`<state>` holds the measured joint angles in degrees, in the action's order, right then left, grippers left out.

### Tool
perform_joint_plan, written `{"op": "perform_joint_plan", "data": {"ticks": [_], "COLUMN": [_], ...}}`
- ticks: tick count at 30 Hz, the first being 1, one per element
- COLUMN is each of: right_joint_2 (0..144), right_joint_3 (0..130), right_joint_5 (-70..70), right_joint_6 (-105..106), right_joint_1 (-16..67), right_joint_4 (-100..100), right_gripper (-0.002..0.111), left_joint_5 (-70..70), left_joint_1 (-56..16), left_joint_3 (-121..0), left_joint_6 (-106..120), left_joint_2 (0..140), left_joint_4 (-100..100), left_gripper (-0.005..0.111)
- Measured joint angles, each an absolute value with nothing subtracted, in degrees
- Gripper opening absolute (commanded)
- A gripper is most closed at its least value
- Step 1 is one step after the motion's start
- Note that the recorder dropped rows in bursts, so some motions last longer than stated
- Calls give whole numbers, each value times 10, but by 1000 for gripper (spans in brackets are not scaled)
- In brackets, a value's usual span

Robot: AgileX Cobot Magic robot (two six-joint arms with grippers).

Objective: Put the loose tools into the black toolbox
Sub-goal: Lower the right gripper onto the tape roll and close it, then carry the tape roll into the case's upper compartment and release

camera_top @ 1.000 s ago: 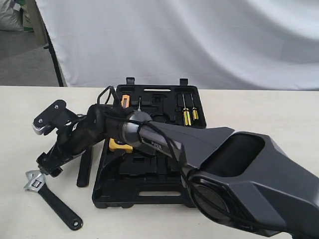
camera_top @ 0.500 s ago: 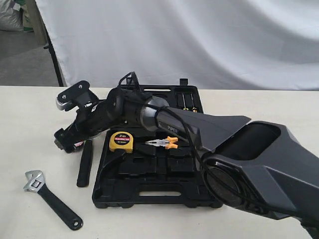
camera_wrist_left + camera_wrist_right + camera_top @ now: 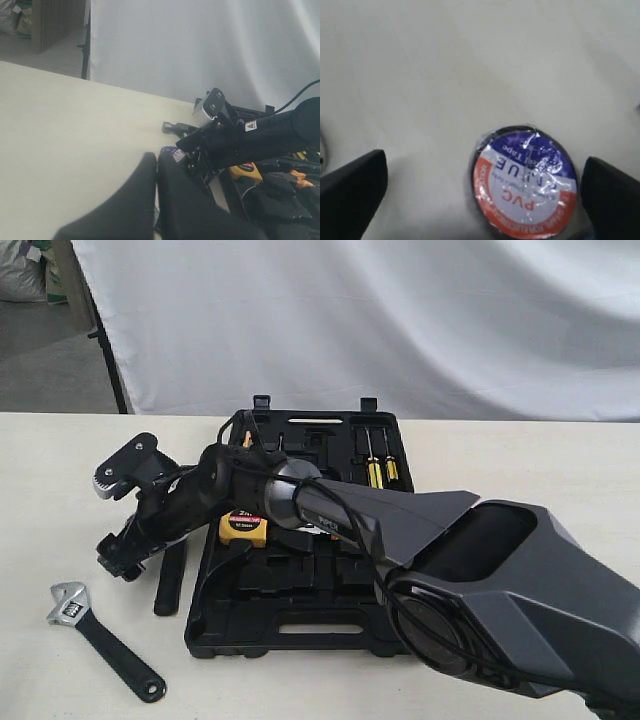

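"PVC" in red on the white band of the tape roll (image 3: 525,187) label, warning-triangle sticker (image 3: 251,126) on black arm (image 3: 280,135)

The right arm's black gripper (image 3: 118,558) sits lower than half a second ago, yet higher and further from the silver-headed black adjustable wrench (image 3: 100,638) than a second ago. In the exterior view its forearm now covers the orange-sleeved pliers (image 3: 298,176) and, it seems, part of the yellow tape measure (image 3: 243,527).

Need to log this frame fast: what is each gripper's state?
Left gripper: closed, nothing seen in it.
Right gripper: open around the tape roll, not gripping it.
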<state>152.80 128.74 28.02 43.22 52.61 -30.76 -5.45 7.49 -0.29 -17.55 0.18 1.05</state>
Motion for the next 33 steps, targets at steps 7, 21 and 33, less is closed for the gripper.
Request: {"op": "perform_joint_plan", "data": {"ticks": [7,21,33], "right_joint_2": [1529,1433,1280], "right_joint_3": [1287,1313,1321], "right_joint_5": [289,404,664], "right_joint_6": [433,387,253], "right_joint_1": [526,519,483], "right_joint_4": [-305,-305,-134], "right_gripper": [29,0,0], "left_joint_5": [-54,-54,-54], "left_joint_1": [75,75,75], "left_joint_3": [-3,-3,-3], "left_joint_6": [-175,-175,-175], "left_joint_2": [2,2,2], "left_joint_4": [11,11,11], "left_gripper": [1,1,1]}}
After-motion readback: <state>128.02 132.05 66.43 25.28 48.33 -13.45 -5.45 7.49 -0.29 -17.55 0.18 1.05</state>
